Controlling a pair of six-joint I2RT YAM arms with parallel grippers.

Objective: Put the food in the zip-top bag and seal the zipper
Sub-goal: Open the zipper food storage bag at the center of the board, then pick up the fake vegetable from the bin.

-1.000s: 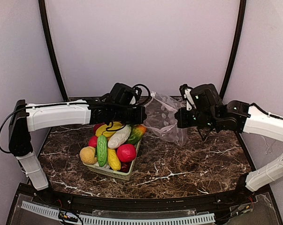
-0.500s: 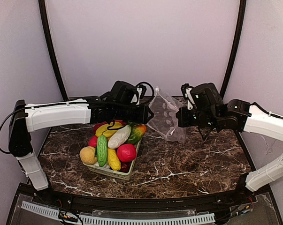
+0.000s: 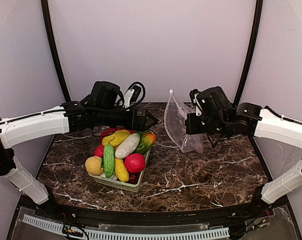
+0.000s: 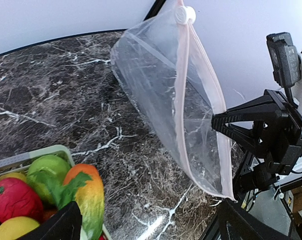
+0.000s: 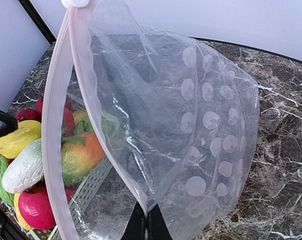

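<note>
Pinching the zip-top bag (image 5: 191,125), plainest from its wrist, right end effector (image 5: 145,226); left end effector (image 4: 148,220) spread, empty.

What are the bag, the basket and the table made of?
The bag looks like thin clear plastic: you see through it, and it crinkles. The basket seems hard pale green plastic with slots. The table looks like dark polished marble with white veins, though it could be a print.

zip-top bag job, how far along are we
Done: the zip-top bag is held up, mouth open. In hand: the right gripper pinches its edge; the left gripper is open and empty. Left: all the food sits in the basket, none bagged, and the zipper is unsealed.
</note>
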